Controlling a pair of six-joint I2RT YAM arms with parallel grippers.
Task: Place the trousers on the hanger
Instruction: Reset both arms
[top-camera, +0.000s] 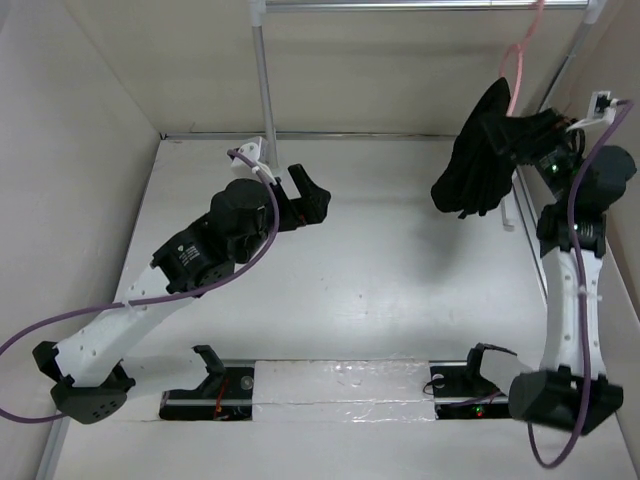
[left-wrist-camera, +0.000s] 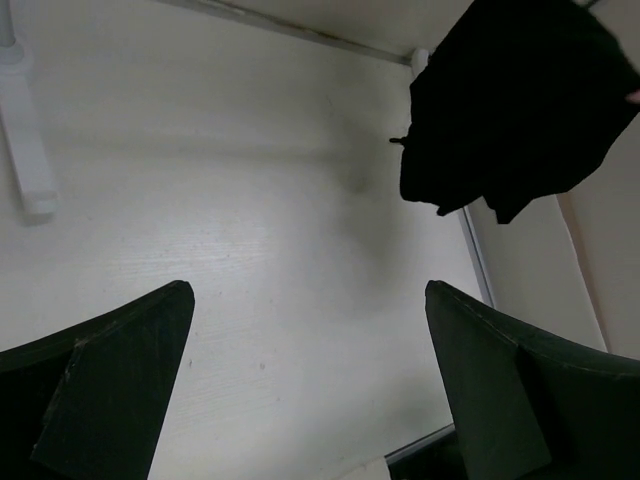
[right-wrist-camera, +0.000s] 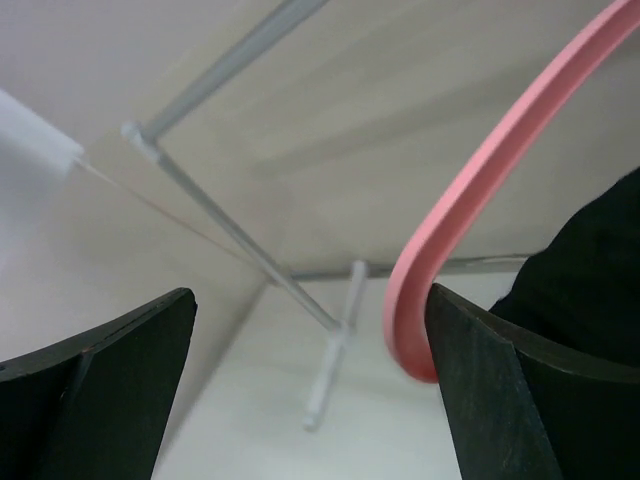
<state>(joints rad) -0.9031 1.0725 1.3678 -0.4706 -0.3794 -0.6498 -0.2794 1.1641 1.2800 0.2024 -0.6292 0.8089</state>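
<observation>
The right gripper (right-wrist-camera: 308, 292) stands with its jaws spread wide and grips nothing. In its wrist view the pink curve of the hanger (right-wrist-camera: 470, 190) passes just inside the right-hand finger, apparently without being pinched, and a fold of the trousers (right-wrist-camera: 590, 270) shows close behind that finger. From above, this gripper is raised at the far right of the scene, just beside the dark bundle of cloth. The trousers hang there in a bunched mass below the hanger, clear of the table (top-camera: 380, 280), and the hanger's thin stem runs up toward the rack rail (top-camera: 420, 5) at the far edge. The left gripper (left-wrist-camera: 308, 290) is likewise wide open and empty, held above the left middle of the table, well apart from the trousers, which its camera sees dangling to the far right. Judged from this, the main work looks done, since the trousers seem to be carried by the hanger and neither of the 2 grippers supports them. I cannot tell whether the cloth lies evenly over the bar or only catches on 1 side. What is left is probably just drawing the right arm away without snagging the cloth.
</observation>
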